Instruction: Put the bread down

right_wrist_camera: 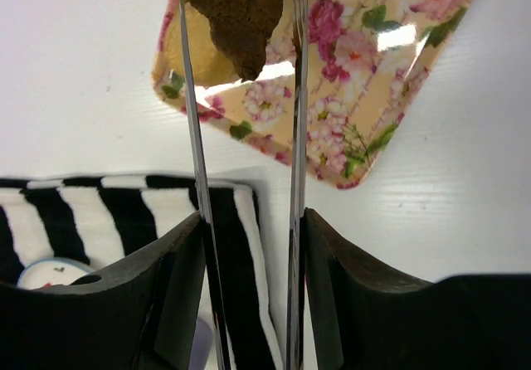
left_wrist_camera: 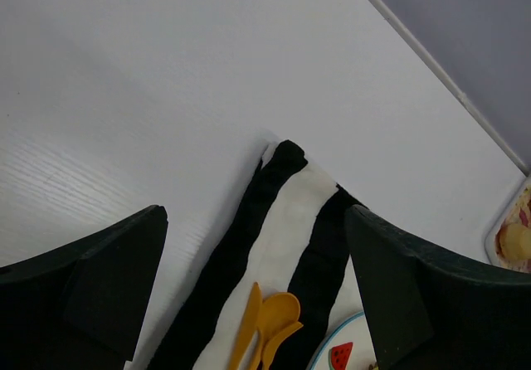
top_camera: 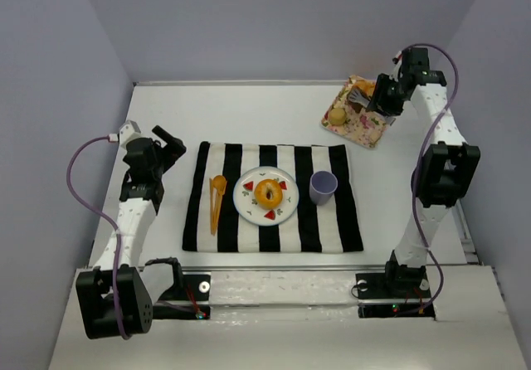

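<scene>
Right wrist view: the right gripper (right_wrist_camera: 249,229) squeezes thin, shiny metal tongs (right_wrist_camera: 294,138), and a rough, crumbly brown lump of bread (right_wrist_camera: 241,13) sits pinched between their flat blades at 12 o'clock, over the flat, flowery tray (right_wrist_camera: 390,96). From the top, that tray lies at 2 o'clock from the soft black-and-white striped cloth (top_camera: 340,212). The left gripper (left_wrist_camera: 255,221) has its dark, chunky fingers spread wide, holding nothing.

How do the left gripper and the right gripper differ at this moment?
The left gripper is open and empty; the right gripper grips metal tongs. The left gripper hangs over the table near a corner of the striped cloth; the right gripper is above the floral tray, its tongs pinching a brown piece of bread. Both have dark fingers.
</scene>
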Available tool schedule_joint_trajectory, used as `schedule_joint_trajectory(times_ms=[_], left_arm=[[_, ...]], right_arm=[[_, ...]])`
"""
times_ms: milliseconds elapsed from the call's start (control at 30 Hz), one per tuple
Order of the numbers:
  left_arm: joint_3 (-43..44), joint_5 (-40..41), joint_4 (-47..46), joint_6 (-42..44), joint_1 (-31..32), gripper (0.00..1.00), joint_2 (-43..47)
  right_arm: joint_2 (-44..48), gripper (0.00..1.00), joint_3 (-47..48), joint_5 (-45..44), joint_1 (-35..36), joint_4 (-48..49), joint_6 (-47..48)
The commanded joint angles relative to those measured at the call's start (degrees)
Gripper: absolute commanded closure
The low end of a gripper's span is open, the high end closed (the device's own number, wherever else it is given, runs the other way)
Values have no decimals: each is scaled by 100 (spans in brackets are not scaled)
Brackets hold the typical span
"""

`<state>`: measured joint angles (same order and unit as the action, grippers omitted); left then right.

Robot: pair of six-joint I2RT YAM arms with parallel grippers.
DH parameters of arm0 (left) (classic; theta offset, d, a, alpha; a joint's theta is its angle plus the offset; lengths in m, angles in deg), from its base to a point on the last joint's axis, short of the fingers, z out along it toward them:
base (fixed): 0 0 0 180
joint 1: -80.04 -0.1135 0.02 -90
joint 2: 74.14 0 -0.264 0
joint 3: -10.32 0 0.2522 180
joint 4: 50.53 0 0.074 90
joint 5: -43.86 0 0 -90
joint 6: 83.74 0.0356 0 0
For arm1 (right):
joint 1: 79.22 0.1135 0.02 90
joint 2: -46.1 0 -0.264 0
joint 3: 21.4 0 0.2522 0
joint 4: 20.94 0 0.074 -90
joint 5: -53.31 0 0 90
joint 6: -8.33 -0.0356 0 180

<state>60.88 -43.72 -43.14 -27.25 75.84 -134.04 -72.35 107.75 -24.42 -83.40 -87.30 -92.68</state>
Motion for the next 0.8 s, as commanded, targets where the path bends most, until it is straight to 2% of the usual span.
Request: schedule_joint_trajectory(times_ms=[0,167,300,333,367,433,467,600,767], left_arm=[[232,-153,-189,38,16,1,250],[170,-215,-180,29,17,1,479],[109,-215,-180,-5,16,1,663],[82,-389,-189,-23,16,1,725],[65,-408,-198,-32,16,1,751],[38,-479,-207,-41,16,1,804],[29,-505,-198,-50,16,1,822],[-32,-549,-215,-85,25,1,927],[-50,-628,-233,-102,25,1,1006]], right_arm=[[1358,71,-438,-23,-38,715,-130],[2447,71,-1210,371,-38,1014,-104],[3028,71,-1703,575,417,1041,28],[3352,71,-1818,487,636,1050,2],[3512,71,-2054,17,1265,1050,-76],[3978,71,-2336,-303,1927,1111,-138],[4101,71,-2616,-261,2444,1111,-261],[4594,71,-3206,-208,3369,1164,-394],[4446,69,-3646,293,4897,1173,-385]])
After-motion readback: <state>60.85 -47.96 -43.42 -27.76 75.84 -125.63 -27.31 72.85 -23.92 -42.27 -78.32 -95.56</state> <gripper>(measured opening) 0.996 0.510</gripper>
